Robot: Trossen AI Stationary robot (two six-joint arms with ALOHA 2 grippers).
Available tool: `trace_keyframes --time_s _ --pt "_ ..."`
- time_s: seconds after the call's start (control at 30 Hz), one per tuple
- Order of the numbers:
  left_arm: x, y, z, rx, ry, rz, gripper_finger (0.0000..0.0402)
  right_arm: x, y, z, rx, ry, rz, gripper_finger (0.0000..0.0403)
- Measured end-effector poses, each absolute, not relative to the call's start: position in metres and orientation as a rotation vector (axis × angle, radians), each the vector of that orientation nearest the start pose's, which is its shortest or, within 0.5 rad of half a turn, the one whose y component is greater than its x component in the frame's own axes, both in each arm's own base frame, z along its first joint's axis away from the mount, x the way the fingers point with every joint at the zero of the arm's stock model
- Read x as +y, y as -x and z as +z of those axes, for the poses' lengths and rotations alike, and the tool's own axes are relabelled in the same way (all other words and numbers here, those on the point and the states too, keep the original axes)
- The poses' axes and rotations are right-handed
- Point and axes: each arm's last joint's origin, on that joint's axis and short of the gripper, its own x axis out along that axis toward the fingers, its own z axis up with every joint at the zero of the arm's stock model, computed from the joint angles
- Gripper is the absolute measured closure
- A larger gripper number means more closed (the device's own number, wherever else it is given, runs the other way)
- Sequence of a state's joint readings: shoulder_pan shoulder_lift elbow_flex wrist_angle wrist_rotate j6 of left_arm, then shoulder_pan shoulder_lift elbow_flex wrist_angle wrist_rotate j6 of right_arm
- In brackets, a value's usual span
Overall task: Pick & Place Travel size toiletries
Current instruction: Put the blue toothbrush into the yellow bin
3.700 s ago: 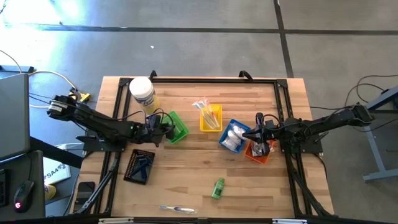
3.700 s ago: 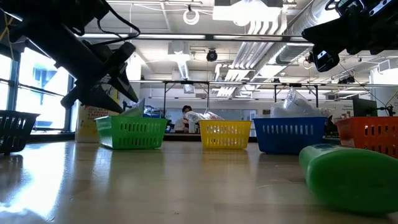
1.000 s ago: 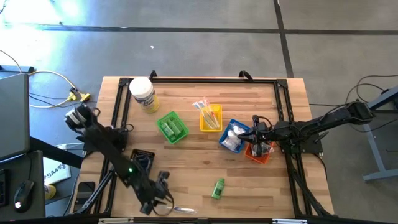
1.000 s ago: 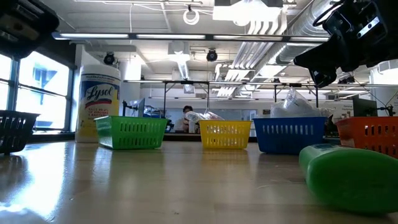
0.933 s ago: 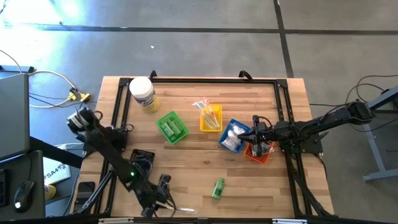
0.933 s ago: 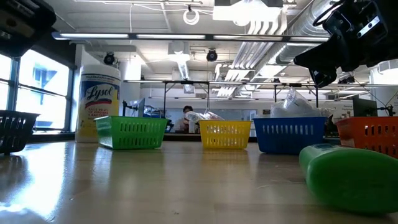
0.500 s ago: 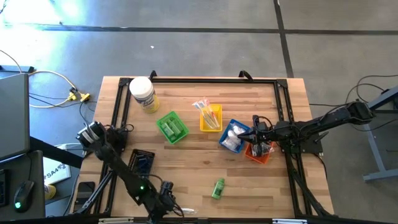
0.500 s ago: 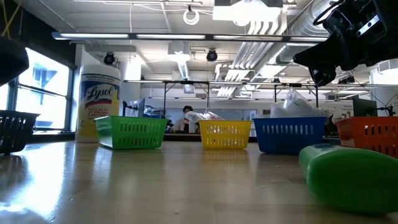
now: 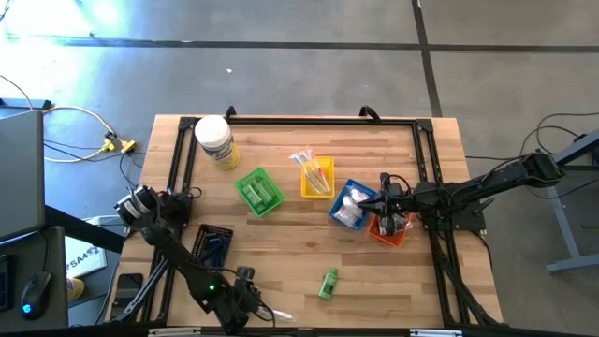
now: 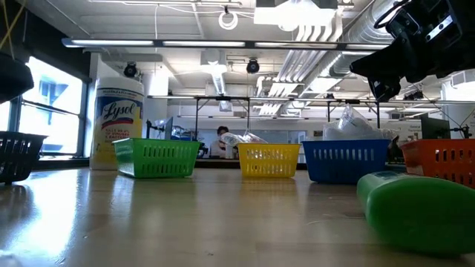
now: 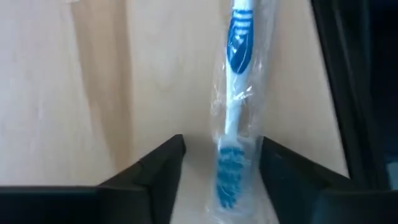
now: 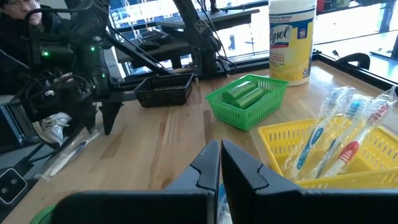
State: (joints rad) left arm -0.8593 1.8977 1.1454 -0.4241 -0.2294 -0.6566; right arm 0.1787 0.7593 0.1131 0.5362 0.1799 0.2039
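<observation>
Left tool (image 11: 221,155), fingers spread, reaches low over the wrapped toothbrush (image 11: 235,106) at the table's near edge.

The toothbrush (image 9: 279,316) lies at the table's (image 9: 281,239) front edge, between the left gripper's (image 9: 251,309) fingers. A tube (image 9: 328,283) lies right of it. Behind stand 5 trays in a row; the right gripper (image 9: 378,203) hangs over 2 of them.
</observation>
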Motion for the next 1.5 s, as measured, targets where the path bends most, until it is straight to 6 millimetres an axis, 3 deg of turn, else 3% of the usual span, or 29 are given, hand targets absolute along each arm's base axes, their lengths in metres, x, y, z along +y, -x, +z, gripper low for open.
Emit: trace_keyframes --time_s 0.23,0.27,0.43,0.63,0.77,1.0,1.13,1.33,1.5 --pt "-0.265 -0.239 0.139 1.152 -0.107 -0.185 0.0352 0.023 -0.154 0.175 0.108 -0.184 -0.012 0.0394" --pt "-0.265 -0.238 0.139 1.153 -0.122 -0.190 0.0359 0.023 -0.154 0.175 0.107 -0.184 -0.012 0.0394" --pt "-0.264 -0.239 0.142 1.149 -0.223 -0.211 0.0356 0.023 -0.154 0.176 0.101 -0.185 -0.011 0.0394" --pt "-0.255 -0.245 0.175 1.228 -0.496 -0.075 0.0349 0.023 -0.155 0.177 0.084 -0.189 -0.010 0.0394" --pt "-0.241 -0.255 0.204 1.230 -0.665 0.034 0.0352 0.023 -0.155 0.178 0.077 -0.190 -0.009 0.0394" --pt "-0.212 -0.280 0.223 1.167 -0.841 0.111 0.0352 0.025 -0.156 0.182 0.065 -0.256 0.063 0.0394" --pt "-0.193 -0.291 0.227 1.172 -0.949 0.165 0.0352 0.035 -0.169 0.196 0.070 -0.245 0.102 0.0394" --pt "-0.165 -0.303 0.242 1.155 -1.052 0.216 0.0352 0.050 -0.206 0.209 0.201 -0.214 0.081 0.0388" --pt "-0.159 -0.309 0.247 1.125 -1.228 0.231 0.0352 0.055 -0.234 0.217 0.348 -0.219 0.140 0.0316"
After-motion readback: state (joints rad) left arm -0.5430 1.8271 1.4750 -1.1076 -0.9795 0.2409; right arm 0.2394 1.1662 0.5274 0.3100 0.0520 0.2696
